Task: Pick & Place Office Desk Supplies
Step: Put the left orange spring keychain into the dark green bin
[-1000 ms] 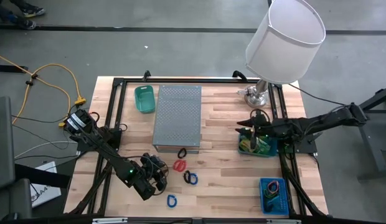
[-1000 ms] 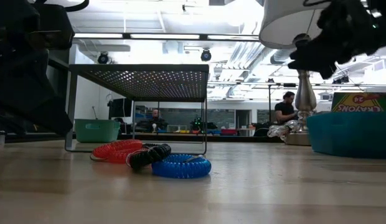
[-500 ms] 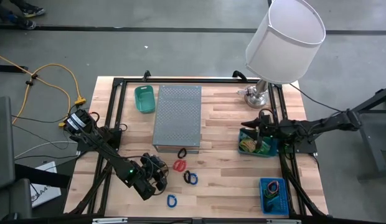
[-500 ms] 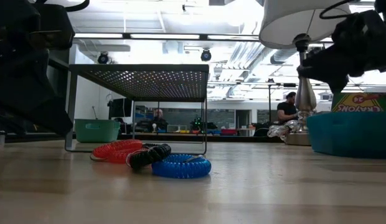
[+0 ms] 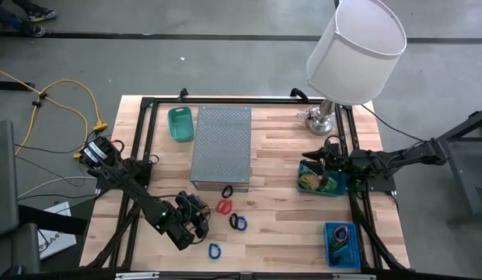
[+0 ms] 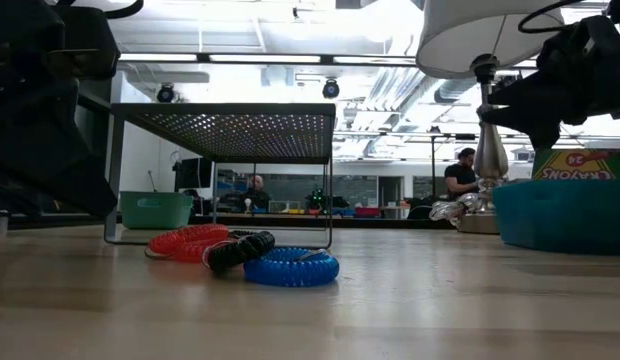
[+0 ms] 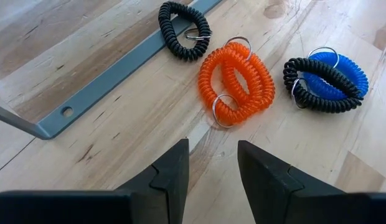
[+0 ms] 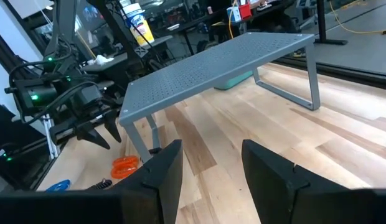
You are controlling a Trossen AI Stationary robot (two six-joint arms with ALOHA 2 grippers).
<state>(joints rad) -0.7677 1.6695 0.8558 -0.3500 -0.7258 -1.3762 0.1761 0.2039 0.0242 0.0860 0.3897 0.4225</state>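
Note:
Coiled loops lie on the wood in front of the grey stand: a black one [image 5: 227, 190], an orange-red one [image 5: 224, 207], a black-and-blue pair [image 5: 238, 222] and a blue one [image 5: 214, 250]. My left gripper [image 5: 197, 215] is open and hovers just left of them. In its wrist view the orange coil [image 7: 238, 82], black coil [image 7: 183, 22] and black-and-blue pair [image 7: 327, 78] lie ahead of the fingers. My right gripper [image 5: 327, 155] is open above the teal tray [image 5: 323, 193], which holds yellow-green packets [image 5: 311, 181], among them a crayons box [image 6: 578, 163].
The grey perforated stand [image 5: 221, 146] stands mid-table, with a green bin [image 5: 179, 123] to its left. The lamp's base [image 5: 320, 120] and white shade [image 5: 355, 39] are at the far right, close to my right arm. A blue tray [image 5: 342, 243] with small items sits at the near right corner.
My right gripper has drawn back a little toward the table's right edge and come down somewhat above the teal tray, staying open. The coils have kept their places.

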